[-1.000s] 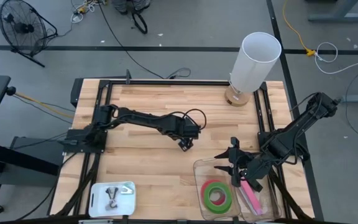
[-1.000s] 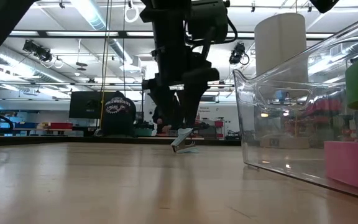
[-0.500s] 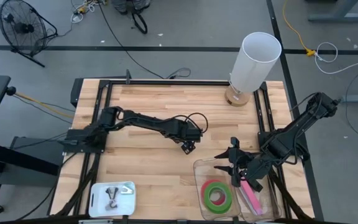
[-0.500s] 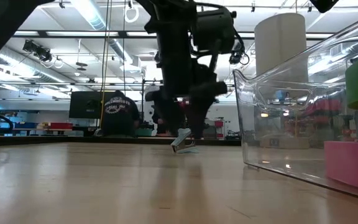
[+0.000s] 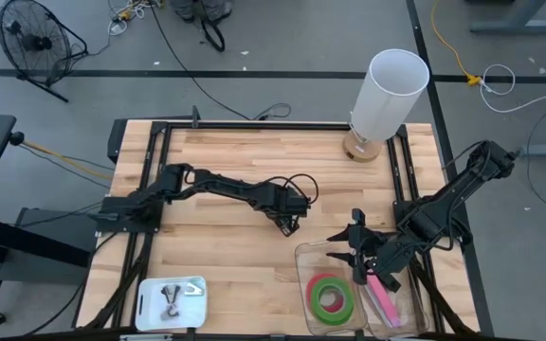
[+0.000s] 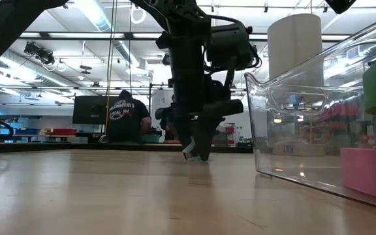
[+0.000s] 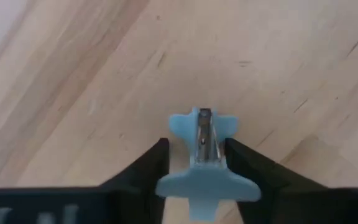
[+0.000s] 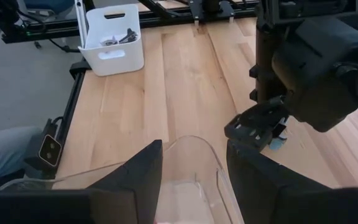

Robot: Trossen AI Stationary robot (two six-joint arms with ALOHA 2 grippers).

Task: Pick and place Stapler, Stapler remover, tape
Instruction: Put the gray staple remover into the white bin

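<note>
A light-blue staple remover (image 7: 204, 162) lies on the wooden table near its middle. My left gripper (image 5: 285, 225) stands over it, pointing steeply down, with its fingers closed in on the remover's two sides. In the low view only a pale sliver of the remover (image 6: 189, 155) shows between the dark fingers. My right gripper (image 5: 356, 256) waits open above the far left corner of a clear bin (image 5: 303, 254). Inside the bin lie a green tape roll (image 5: 332, 296), stacked on a red-pink one, and a pink stapler (image 5: 380, 298). My left gripper pinches the staple remover between its two fingers, at the narrow waist (image 7: 194, 152) between its flared ends. The fingers (image 7: 148, 168) come from above, pointing down. The remover rests on the table.
A tall white cylinder on a wooden base (image 5: 387, 95) stands at the far right of the table. A white tray (image 5: 171, 301) holding small metal pieces sits at the near left. Bare wood lies between the tray and the bin. In the low view a person (image 6: 124, 117) shows in the room behind the table.
My left gripper has come down onto the staple remover, and its fingers have drawn together about it. The remover has stayed on the table.
</note>
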